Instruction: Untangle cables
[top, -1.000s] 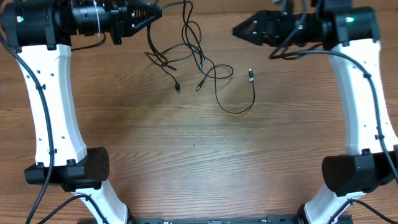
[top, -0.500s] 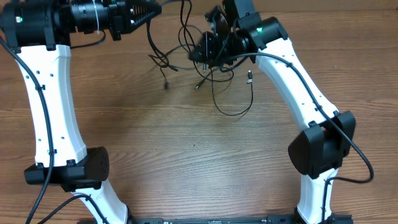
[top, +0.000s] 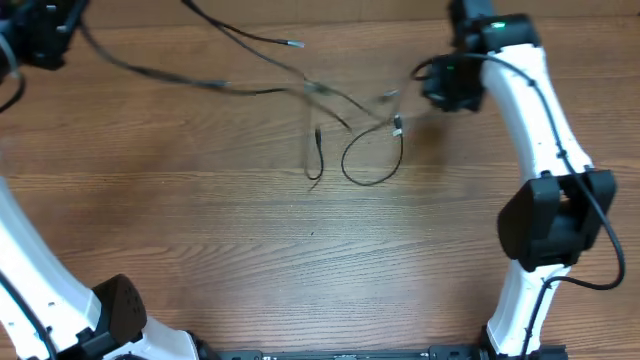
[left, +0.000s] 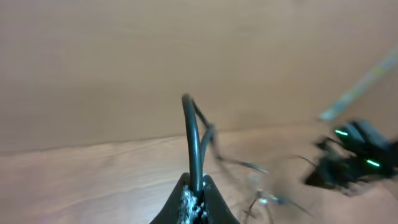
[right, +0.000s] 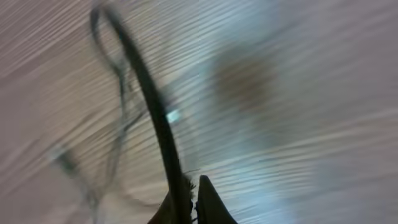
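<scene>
Cables (top: 370, 183) slack, left tool (left: 194, 198) to right tool (right: 190, 200)

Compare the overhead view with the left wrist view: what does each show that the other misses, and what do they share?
Only the overhead view shows the cables stretched across the table, with a loose loop lying flat. Only the left wrist view shows the left fingers shut on one of the cables, which arches up from them. Both show the wooden table and the right arm, which is blurred in the wrist view.

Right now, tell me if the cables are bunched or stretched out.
Stretched out: the cables run between the left gripper and right gripper, each shut on a strand, with one loose loop.
</scene>
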